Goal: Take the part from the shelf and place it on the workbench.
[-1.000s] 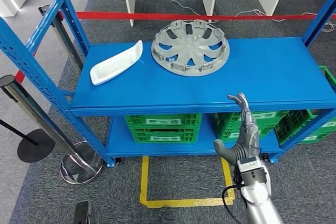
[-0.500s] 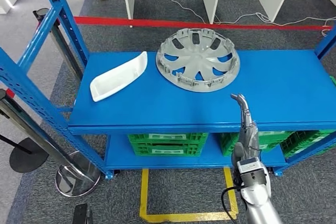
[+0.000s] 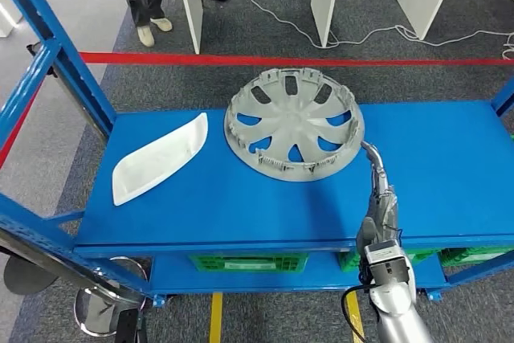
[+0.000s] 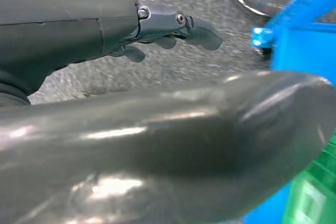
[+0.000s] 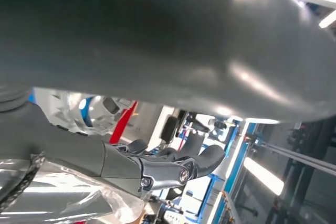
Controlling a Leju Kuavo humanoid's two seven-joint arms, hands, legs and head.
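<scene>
My right hand (image 3: 379,198) sits at the hubcap's (image 3: 295,124) four o'clock rim; bare blue shelf (image 3: 436,166) lies open toward three, white tray (image 3: 159,159) blocks nine.

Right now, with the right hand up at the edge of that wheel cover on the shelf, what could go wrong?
The right hand has its fingertips at the rim of the wheel cover, not around it. A push could slide the cover toward the back edge of the blue shelf. The cover is wide and open-spoked, so a one-sided hold may tip or slip. The white tray-shaped part lies beside it and could get nudged.
</scene>
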